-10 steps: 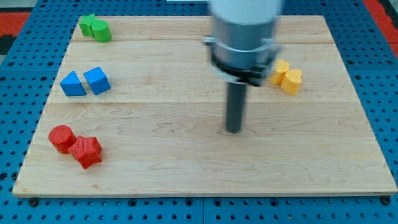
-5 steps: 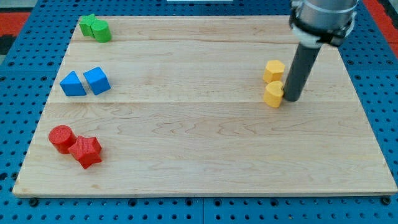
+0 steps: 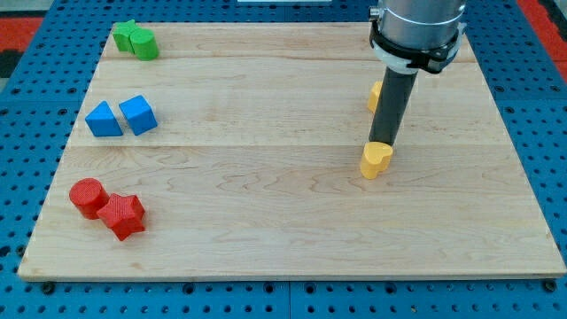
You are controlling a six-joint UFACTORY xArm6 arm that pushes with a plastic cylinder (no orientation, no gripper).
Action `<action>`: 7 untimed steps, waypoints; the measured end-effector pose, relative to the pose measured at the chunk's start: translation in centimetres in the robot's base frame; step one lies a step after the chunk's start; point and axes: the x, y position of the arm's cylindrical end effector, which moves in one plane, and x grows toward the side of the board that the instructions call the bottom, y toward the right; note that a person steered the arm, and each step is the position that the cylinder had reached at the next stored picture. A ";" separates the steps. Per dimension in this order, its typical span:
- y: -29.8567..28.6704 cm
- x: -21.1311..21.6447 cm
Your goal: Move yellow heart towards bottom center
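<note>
My tip (image 3: 384,144) is a bare rod end with no jaws to part or close, and it sits touching the far edge of the yellow heart (image 3: 376,160), right of the board's middle. Just beyond the rod, partly hidden by it, is a second yellow block (image 3: 376,95). I judge the push is in hand, with the heart well short of the near center. The next stroke should press nearer and slightly left. Far left lie green blocks (image 3: 135,40), blue blocks (image 3: 121,116) and red blocks (image 3: 108,206), well apart on the wooden board (image 3: 266,230).
</note>
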 end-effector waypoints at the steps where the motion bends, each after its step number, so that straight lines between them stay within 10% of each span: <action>1: 1.1 2.1; 4: -3.4 5.2; 7: 7.1 5.2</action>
